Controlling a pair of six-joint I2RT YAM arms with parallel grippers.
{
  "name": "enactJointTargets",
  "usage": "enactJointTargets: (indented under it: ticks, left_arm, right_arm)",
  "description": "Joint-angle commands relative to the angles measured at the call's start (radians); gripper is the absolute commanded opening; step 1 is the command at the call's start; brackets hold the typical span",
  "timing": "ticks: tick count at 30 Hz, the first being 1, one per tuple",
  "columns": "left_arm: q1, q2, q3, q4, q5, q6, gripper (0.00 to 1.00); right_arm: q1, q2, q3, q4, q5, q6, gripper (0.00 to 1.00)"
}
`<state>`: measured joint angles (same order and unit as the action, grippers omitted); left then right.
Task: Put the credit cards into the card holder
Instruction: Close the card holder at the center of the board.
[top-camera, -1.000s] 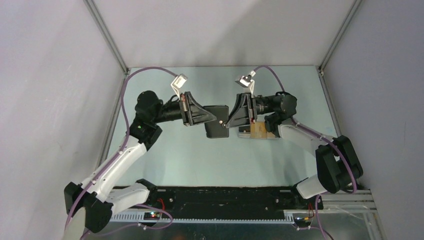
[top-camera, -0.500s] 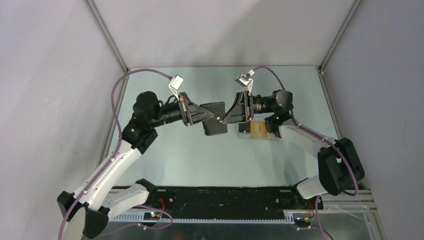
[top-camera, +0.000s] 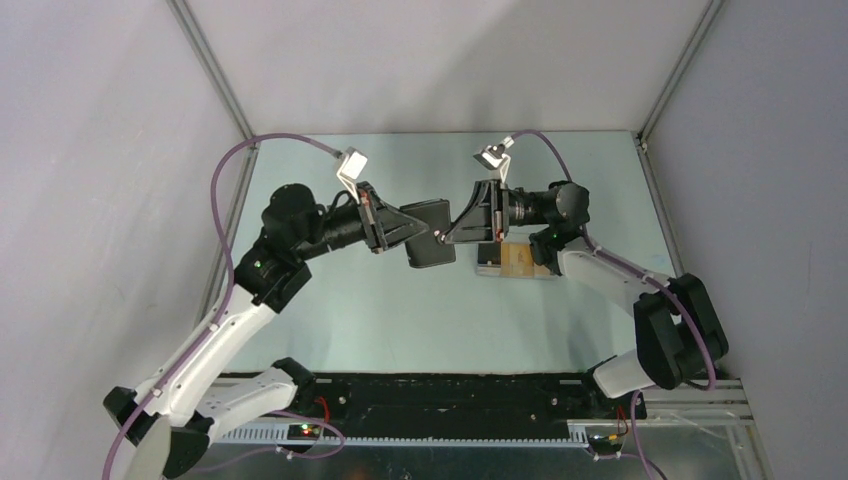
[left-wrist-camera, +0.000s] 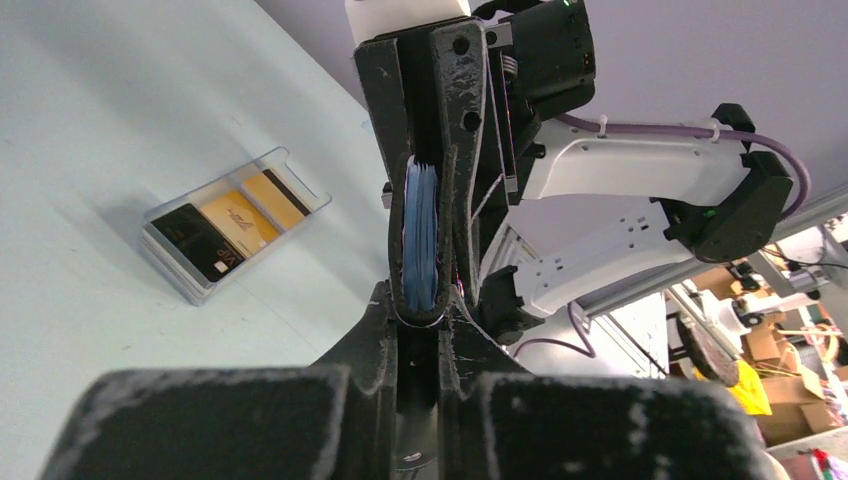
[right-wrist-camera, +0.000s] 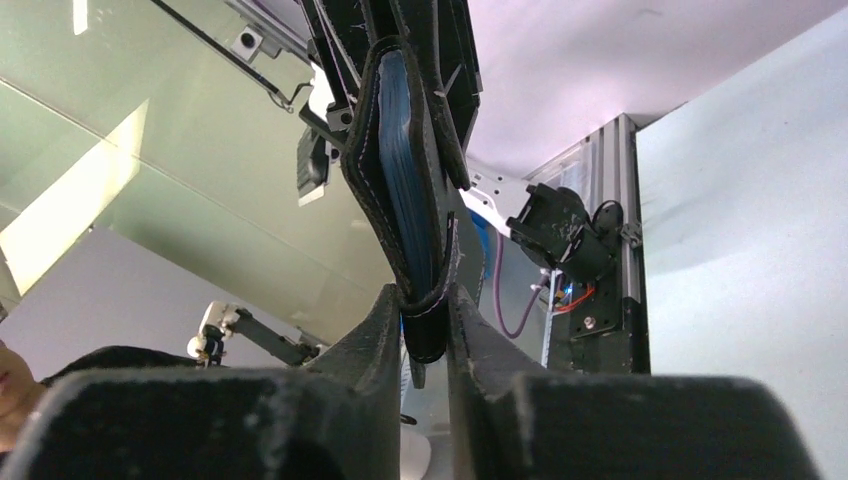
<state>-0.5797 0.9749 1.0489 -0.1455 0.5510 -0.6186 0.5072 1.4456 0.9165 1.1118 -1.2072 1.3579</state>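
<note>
Gripping the card holder (left-wrist-camera: 422, 220) from opposite edges: left tool (left-wrist-camera: 420, 310) clamped shut on one edge, right tool (right-wrist-camera: 425, 305) clamped shut on the facing edge. Suspended in the gap between the two tools' tips, clear of the desk (left-wrist-camera: 120, 100). Folded nearly closed, with blue lining (right-wrist-camera: 405, 170) showing along the slit between the black covers. Resting on the desk below the right tool, just behind its tips and well ahead of the left tool: a pale translucent tray (left-wrist-camera: 300, 195) holding the credit cards (left-wrist-camera: 240, 215) side by side, one black-faced at the end, orange-yellow ones with a black stripe beside it. Cards untouched by either tool.
</note>
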Motion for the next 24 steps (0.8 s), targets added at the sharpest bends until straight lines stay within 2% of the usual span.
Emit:
enactJointTargets:
  ticks: [1,10,15,17,20,22,24]
  left_arm:
    - [-0.020,0.060,-0.006,-0.106,-0.145,0.119,0.00]
    - [-0.047,0.062,-0.010,-0.121,-0.210,0.135,0.00]
    - [-0.062,0.079,-0.017,-0.123,-0.216,0.136,0.00]
    - [-0.062,0.082,-0.022,-0.123,-0.207,0.128,0.00]
    - [-0.063,0.089,-0.015,-0.123,-0.193,0.123,0.00]
    - [-0.063,0.097,-0.006,-0.122,-0.178,0.123,0.00]
    - [-0.063,0.109,0.008,-0.122,-0.158,0.123,0.00]
  right_arm:
    - [0.036,0.012,0.052,0.283,0.069,0.178,0.22]
    - [0.054,0.010,0.055,0.269,0.094,0.161,0.26]
    - [0.055,-0.005,0.055,0.251,0.134,0.142,0.21]
    - [0.055,-0.020,0.054,0.213,0.159,0.113,0.24]
    - [0.056,-0.039,0.050,0.153,0.191,0.053,0.38]
    - [0.058,-0.045,0.049,0.140,0.202,0.036,0.43]
    - [0.061,-0.044,0.049,0.158,0.207,0.039,0.46]
